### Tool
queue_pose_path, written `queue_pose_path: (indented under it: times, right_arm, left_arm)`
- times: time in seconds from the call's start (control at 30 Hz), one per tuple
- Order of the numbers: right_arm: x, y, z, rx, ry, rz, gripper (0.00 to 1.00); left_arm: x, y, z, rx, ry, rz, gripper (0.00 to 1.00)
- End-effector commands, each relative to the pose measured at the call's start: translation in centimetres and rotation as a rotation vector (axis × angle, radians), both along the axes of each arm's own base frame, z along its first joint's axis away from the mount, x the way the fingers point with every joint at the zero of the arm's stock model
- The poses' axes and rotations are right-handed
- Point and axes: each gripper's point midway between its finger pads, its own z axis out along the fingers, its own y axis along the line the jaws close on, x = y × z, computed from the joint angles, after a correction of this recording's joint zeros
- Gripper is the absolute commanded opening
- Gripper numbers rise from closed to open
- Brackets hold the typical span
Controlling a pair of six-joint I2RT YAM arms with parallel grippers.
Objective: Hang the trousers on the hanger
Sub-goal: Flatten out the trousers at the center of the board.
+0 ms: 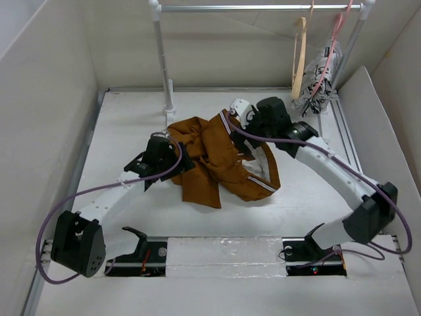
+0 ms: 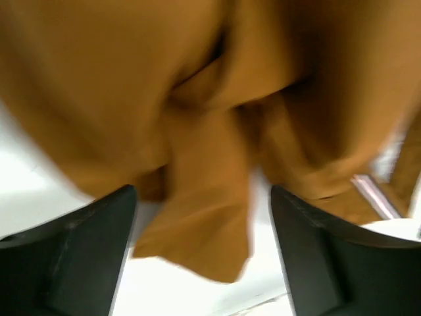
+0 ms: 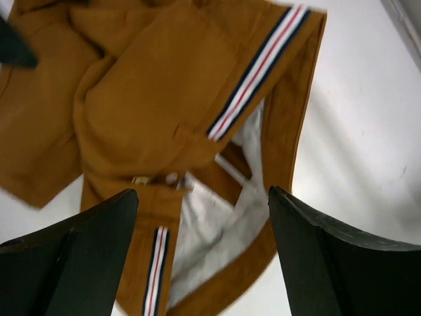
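Hovering over the trousers (image 1: 217,164), heaped in the middle of the surface (image 1: 131,118), well apart from the hanger (image 1: 300,56) dangling on the far rail (image 1: 256,8); holding both pairs of jaws spread wide, gripping nothing. Probably best aiming the right jaws at the striped waistband (image 3: 256,72) beside the white lining (image 3: 204,224) and sending the left jaws to its other end, avoiding loose folds

We find no writing, label, brand or number that can be read in any of the views. The trim on the trousers (image 3: 151,99) shows only plain white, dark and red stripes. The black-and-white marks on the patterned cloth (image 1: 320,76) are too small for us to tell from letters.
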Motion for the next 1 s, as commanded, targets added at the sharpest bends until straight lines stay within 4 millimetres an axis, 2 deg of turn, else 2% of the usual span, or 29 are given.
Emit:
queue_pose_path:
  times: [0.0, 0.03, 0.07, 0.1, 0.13, 0.17, 0.2, 0.23, 0.27, 0.3, 0.37, 0.43, 0.47, 0.5, 0.53, 0.57, 0.6, 0.63, 0.67, 0.7, 0.73, 0.77, 0.83, 0.87, 0.9, 0.93, 0.97]
  right_arm:
    - [3.9, 3.2, 3.4, 0.078, -0.125, 0.046, 0.86]
    - [5.0, 4.1, 1.3, 0.054, -0.084, 0.056, 0.87]
    - [6.2, 4.2, 1.8, 0.054, -0.102, 0.049, 0.88]
    - [7.1, 4.3, 1.3, 0.049, -0.093, 0.042, 0.9]
    - [7.7, 4.9, 1.1, 0.055, -0.09, 0.054, 0.91]
    - [9.3, 4.6, -0.5, 0.045, -0.064, 0.033, 0.92]
    - [10.4, 4.9, 0.2, 0.063, -0.077, 0.035, 0.94]
    - [10.9, 5.3, 0.0, 0.077, -0.064, 0.051, 0.94]
    - [11.4, 5.8, -2.1, 0.059, -0.013, 0.051, 0.95]
    - [12.4, 5.7, -1.7, 0.067, -0.021, 0.041, 0.95]
    - [13.2, 5.8, -3.7, 0.066, 0.022, 0.036, 0.95]
    - [13.1, 5.9, -5.1, 0.062, 0.05, 0.036, 0.95]
    - [13.3, 6.0, -4.9, 0.071, 0.043, 0.033, 0.94]
    - [13.3, 5.9, -4.8, 0.076, 0.034, 0.023, 0.94]
    - [12.9, 5.9, -5.9, 0.082, 0.054, 0.021, 0.9]
    - [13.2, 5.8, -5.7, 0.099, 0.045, 0.022, 0.76]
    - [12.9, 5.8, -5.7, 0.102, 0.05, 0.031, 0.64]
    - [12.3, 5.9, -5.5, 0.117, 0.05, 0.052, 0.5]
    - [12.1, 6.0, -4.9, 0.136, 0.032, 0.061, 0.2]
    - [11.7, 5.9, -4.5, 0.144, 0.026, 0.064, 0.08]
    - [11.0, 5.4, -2.3, 0.163, -0.015, 0.057, 0.0]
    - [9.8, 5.2, -2.2, 0.165, -0.013, 0.059, 0.0]
    - [8.2, 4.4, -0.3, 0.17, -0.053, 0.047, 0.0]
    - [5.7, 4.0, 2.0, 0.179, -0.089, 0.06, 0.0]
    - [4.4, 3.6, 3.3, 0.181, -0.113, 0.058, 0.0]
    - [3.4, 2.8, 4.5, 0.177, -0.134, 0.039, 0.0]
    - [0.7, 1.5, 7.4, 0.211, -0.162, 0.038, 0.0]
  left_arm:
    - [0.1, 1.0, 2.3, -0.083, -0.106, 0.113, 0.82]
    - [-0.2, 1.1, 1.5, -0.08, -0.09, 0.115, 0.84]
    - [-0.4, 1.2, 1.2, -0.081, -0.081, 0.121, 0.85]
    - [-1.0, 1.5, -0.1, -0.07, -0.057, 0.122, 0.87]
    - [-1.0, 1.4, -0.4, -0.076, -0.061, 0.123, 0.89]
    - [-1.1, 1.3, -0.4, -0.089, -0.068, 0.122, 0.9]
    - [-1.6, 1.3, -1.6, -0.086, -0.048, 0.11, 0.92]
    - [-1.5, 1.0, -1.7, -0.097, -0.058, 0.1, 0.93]
    - [-1.4, 1.1, -3.0, -0.076, -0.028, 0.102, 0.94]
    - [-1.6, 1.1, -4.0, -0.059, -0.01, 0.088, 0.93]
    - [-0.9, 0.9, -5.6, -0.029, 0.014, 0.077, 0.93]
    - [0.7, 0.4, -5.9, -0.02, -0.006, 0.066, 0.9]
    - [0.6, 0.3, -6.6, -0.013, 0.012, 0.064, 0.9]
    - [1.5, 0.3, -6.2, -0.02, -0.002, 0.071, 0.87]
    - [2.0, -0.1, -6.0, -0.026, -0.014, 0.063, 0.84]
    - [2.3, -0.2, -6.4, -0.021, -0.005, 0.064, 0.74]
    - [3.1, -0.3, -5.9, -0.022, -0.019, 0.072, 0.63]
    - [3.4, -0.1, -5.8, -0.005, -0.019, 0.086, 0.48]
    - [3.9, 0.8, -5.7, 0.003, -0.02, 0.12, 0.18]
    - [4.3, 1.2, -5.1, 0.002, -0.031, 0.138, 0.05]
    - [4.4, 2.0, -4.8, 0.012, -0.034, 0.159, 0.0]
    - [4.6, 2.8, -3.5, 0.012, -0.067, 0.185, 0.0]
    - [5.0, 5.0, -1.9, 0.027, -0.096, 0.239, 0.0]
    - [4.9, 6.9, -0.3, 0.067, -0.139, 0.287, 0.0]
    - [5.3, 8.9, 1.1, 0.083, -0.171, 0.343, 0.0]
    - [5.0, 10.6, 1.5, 0.122, -0.174, 0.393, 0.0]
    - [4.7, 12.0, 3.4, 0.128, -0.223, 0.426, 0.0]
